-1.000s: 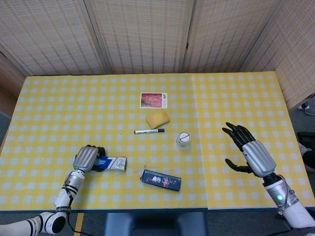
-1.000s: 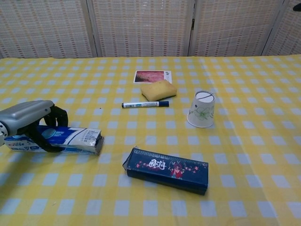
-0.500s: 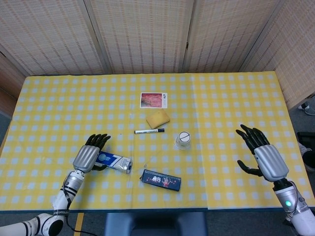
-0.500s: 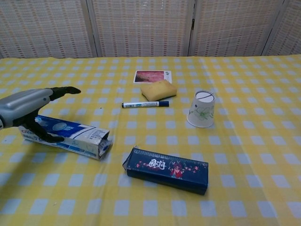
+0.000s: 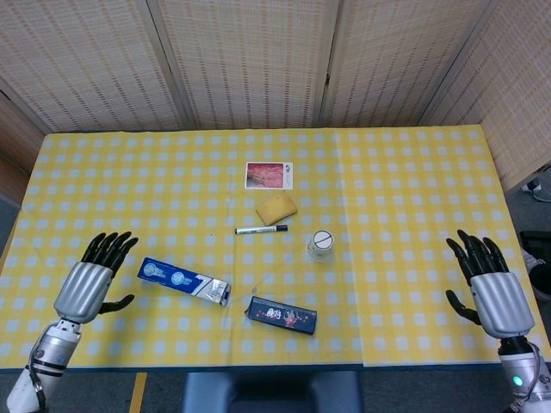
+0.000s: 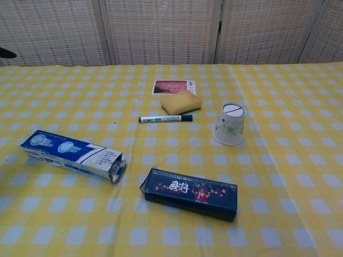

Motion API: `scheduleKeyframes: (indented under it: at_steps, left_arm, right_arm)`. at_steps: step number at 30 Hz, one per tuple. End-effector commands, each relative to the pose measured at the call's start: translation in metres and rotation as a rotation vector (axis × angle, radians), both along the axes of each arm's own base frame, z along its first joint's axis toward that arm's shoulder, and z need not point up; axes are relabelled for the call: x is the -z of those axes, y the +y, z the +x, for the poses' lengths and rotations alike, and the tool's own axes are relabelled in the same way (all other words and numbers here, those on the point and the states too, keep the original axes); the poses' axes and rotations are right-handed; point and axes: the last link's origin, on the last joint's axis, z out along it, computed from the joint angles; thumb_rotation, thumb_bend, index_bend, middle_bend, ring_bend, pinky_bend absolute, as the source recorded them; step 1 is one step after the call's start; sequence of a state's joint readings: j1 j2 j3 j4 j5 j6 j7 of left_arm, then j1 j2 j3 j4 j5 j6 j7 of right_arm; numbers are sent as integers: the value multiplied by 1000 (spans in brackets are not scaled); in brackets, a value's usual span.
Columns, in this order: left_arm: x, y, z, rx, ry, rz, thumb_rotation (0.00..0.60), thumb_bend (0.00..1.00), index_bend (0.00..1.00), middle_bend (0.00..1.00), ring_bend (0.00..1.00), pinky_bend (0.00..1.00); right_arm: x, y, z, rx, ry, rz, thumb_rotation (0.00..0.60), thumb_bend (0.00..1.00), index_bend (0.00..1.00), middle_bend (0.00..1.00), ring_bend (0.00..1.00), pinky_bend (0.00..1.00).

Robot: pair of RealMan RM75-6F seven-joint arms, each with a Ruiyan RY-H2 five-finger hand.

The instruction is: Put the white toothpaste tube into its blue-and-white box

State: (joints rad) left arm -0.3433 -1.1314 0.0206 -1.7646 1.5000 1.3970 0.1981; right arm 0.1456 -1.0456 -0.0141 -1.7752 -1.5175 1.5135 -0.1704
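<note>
The blue-and-white toothpaste box (image 5: 183, 280) (image 6: 73, 155) lies flat on the yellow checked table, its open end toward the right. Something dark shows inside that open end in the chest view; I see no white tube lying loose. My left hand (image 5: 89, 285) is off to the left of the box, fingers spread, holding nothing. My right hand (image 5: 487, 288) hovers at the table's right edge, fingers spread and empty. In the chest view only a dark fingertip (image 6: 6, 53) shows at the left border.
A dark blue printed case (image 5: 281, 315) (image 6: 190, 193) lies just right of the box. Behind it stand an upturned paper cup (image 5: 320, 245) (image 6: 231, 124), a marker pen (image 5: 262, 230), a yellow sponge (image 5: 276, 207) and a photo card (image 5: 269, 175).
My left hand let go of the box, opened and drew back to the left. The box lies flat on the table. My right hand retreated toward the right edge.
</note>
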Motion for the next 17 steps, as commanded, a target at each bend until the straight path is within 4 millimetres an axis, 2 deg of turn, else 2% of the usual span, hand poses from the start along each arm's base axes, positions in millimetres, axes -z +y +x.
scheduleKeyframes:
  at_steps: [1,7,9,17]
  left_arm:
    - [-24,-41,-24,-20,88,89,600,199,104,83,0,0]
    - [-23,-82,-58,-76,164,202,600,198,106,83,0,0]
    - [-23,-84,-64,-99,193,214,600,197,111,83,0,0]
    - [-27,-81,-66,-124,192,235,600,196,129,83,0,0]
  right_arm:
    - [1,17,-13,77,71,-91,600,361,0,0,0,0]
    - [0,23,-13,80,83,-101,600,361,0,0,0,0]
    - [1,23,-13,78,81,-87,600,361,0,0,0,0]
    - [4,20,-14,91,47,-68,600,362,0,0,0,0]
